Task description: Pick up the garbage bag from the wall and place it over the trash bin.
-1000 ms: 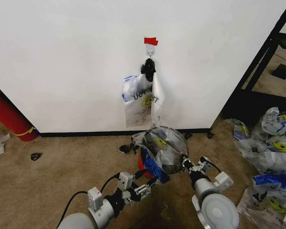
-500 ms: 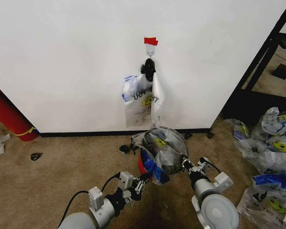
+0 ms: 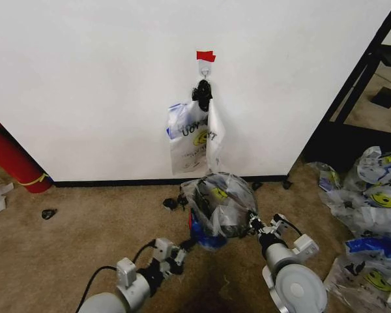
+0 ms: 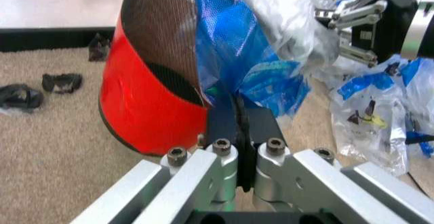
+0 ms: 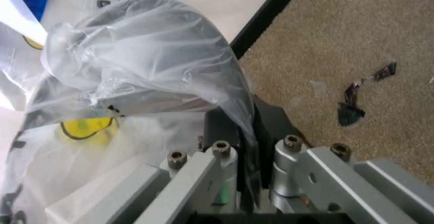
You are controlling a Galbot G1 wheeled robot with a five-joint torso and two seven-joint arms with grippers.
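The garbage bag (image 3: pixel 223 199) is draped over the trash bin (image 4: pixel 146 107), a small black mesh bin with a red base, standing on the carpet below the wall (image 3: pixel 104 85). My left gripper (image 3: pixel 180 248) is at the bin's near left side, shut on the bag's blue edge (image 4: pixel 230 56). My right gripper (image 3: pixel 252 223) is at the bin's near right side, shut on a translucent fold of the bag (image 5: pixel 169 56). Another bag like it (image 3: pixel 194 134) hangs from the clear hook (image 3: pixel 205 68) under the red tape (image 3: pixel 206 56).
A tall red cylinder (image 3: pixel 10 160) leans at the wall's left. A pile of similar bags (image 3: pixel 371 215) covers the carpet at the right, beside a black shelf frame (image 3: pixel 358 78). Black scraps (image 3: pixel 49 213) lie on the carpet.
My left gripper has drawn back toward me and lower, pulling the bag's blue edge down the bin's near left side. The right gripper has stayed in place.
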